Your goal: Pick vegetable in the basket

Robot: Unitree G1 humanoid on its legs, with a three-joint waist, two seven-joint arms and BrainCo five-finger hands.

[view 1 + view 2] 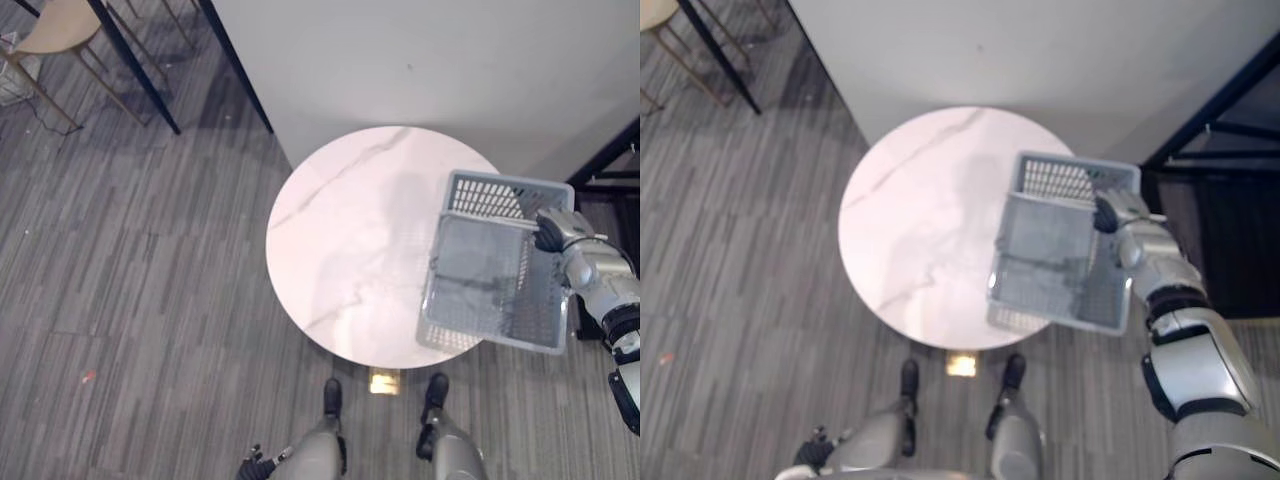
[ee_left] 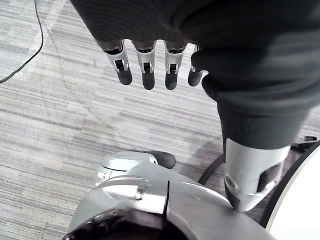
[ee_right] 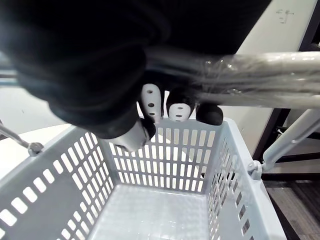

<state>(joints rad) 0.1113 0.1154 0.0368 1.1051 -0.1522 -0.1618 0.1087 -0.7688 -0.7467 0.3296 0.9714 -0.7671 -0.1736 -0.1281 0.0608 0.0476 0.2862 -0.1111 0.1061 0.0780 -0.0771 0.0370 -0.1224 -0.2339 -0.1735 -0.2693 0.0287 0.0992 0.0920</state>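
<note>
A grey slotted plastic basket (image 1: pixel 500 192) hangs over the right front edge of the round white marble table (image 1: pixel 345 230). My right hand (image 1: pixel 556 231) is shut on the basket's metal handle (image 3: pixel 240 75), with its fingers (image 3: pixel 151 102) curled round the bar. The inside of the basket (image 3: pixel 150 210) holds nothing, and I see no vegetable on the table. My left hand (image 2: pixel 145 65) is held beside my body above table height, its fingers relaxed and holding nothing.
A white wall (image 1: pixel 450 60) stands right behind the table. A black metal rack (image 1: pixel 610 170) is at the right, close to the basket. A beige chair (image 1: pixel 60 25) and dark table legs (image 1: pixel 140 70) stand far left on the grey striped floor.
</note>
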